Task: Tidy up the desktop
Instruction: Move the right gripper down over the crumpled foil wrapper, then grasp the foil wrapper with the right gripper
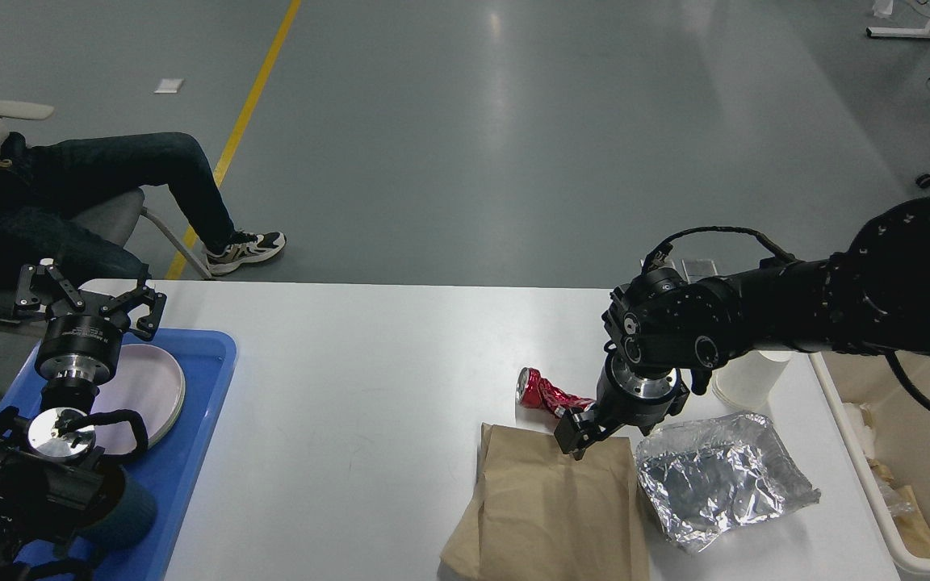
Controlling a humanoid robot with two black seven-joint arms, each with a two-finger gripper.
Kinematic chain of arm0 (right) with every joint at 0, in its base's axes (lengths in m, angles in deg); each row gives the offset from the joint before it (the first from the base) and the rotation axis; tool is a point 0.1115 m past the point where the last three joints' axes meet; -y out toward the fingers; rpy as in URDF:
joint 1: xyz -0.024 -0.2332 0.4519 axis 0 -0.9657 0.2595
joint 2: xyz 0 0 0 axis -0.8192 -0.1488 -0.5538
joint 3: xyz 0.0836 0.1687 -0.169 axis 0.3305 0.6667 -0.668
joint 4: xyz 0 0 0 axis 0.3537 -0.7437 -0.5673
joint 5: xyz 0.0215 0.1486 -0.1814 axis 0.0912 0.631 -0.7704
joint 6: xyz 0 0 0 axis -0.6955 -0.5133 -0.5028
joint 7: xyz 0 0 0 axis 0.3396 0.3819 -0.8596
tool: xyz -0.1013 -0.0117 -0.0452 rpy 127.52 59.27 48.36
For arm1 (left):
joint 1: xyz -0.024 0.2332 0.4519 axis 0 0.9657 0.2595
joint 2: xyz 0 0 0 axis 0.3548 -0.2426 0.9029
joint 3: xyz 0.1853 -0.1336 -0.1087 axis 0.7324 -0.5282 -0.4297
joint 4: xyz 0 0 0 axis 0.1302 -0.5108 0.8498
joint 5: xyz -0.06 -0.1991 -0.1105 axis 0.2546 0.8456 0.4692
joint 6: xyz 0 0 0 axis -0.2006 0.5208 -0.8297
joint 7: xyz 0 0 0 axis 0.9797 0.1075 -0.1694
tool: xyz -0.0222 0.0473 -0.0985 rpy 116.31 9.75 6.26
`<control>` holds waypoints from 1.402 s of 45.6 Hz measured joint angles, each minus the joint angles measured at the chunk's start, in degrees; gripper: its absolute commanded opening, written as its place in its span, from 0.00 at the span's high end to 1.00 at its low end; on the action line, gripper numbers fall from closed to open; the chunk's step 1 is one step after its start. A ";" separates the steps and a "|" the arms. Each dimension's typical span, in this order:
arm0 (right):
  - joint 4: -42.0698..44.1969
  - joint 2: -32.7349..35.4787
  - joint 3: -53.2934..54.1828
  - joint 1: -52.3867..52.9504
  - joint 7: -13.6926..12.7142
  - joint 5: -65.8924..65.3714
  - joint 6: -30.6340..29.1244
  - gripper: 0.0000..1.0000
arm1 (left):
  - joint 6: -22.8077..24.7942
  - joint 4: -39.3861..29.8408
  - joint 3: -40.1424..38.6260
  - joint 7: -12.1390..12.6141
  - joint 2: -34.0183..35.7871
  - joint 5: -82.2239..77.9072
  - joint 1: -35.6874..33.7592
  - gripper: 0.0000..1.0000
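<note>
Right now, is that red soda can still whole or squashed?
Squashed. The red can lies on its side on the desktop, its body crumpled and twisted, beside the right gripper.

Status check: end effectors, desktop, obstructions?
Left end effector open, over blue tray. Right end effector at crushed red can, grip unclear. Desktop uncleared: paper bag, foil.

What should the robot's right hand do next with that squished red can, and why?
Probably leave the crushed red can on the desktop and move over to the crumpled foil. The right gripper hangs low right beside the can, above the edge of the brown paper bag, and the can lies loose on the desktop. Whether its fingers already touch the can is unclear.
</note>
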 measured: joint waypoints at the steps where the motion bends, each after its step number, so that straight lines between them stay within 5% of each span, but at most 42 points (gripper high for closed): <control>1: 0.09 0.00 -0.06 -0.01 0.00 0.00 0.00 0.00 | 0.00 0.00 0.00 0.00 0.00 0.00 0.00 0.04; 19: 0.50 9.69 0.09 4.07 0.23 1.99 -0.29 0.00 | 0.00 -0.02 0.00 0.00 0.00 0.00 0.00 0.04; 31: 10.54 13.17 -0.88 -5.89 0.18 11.11 0.14 0.00 | 0.00 -0.03 0.00 0.00 0.00 0.00 0.00 0.04; 64: 22.62 12.32 0.68 -20.62 0.18 18.83 5.00 0.03 | 0.00 -0.01 0.00 0.00 0.00 0.00 0.00 0.04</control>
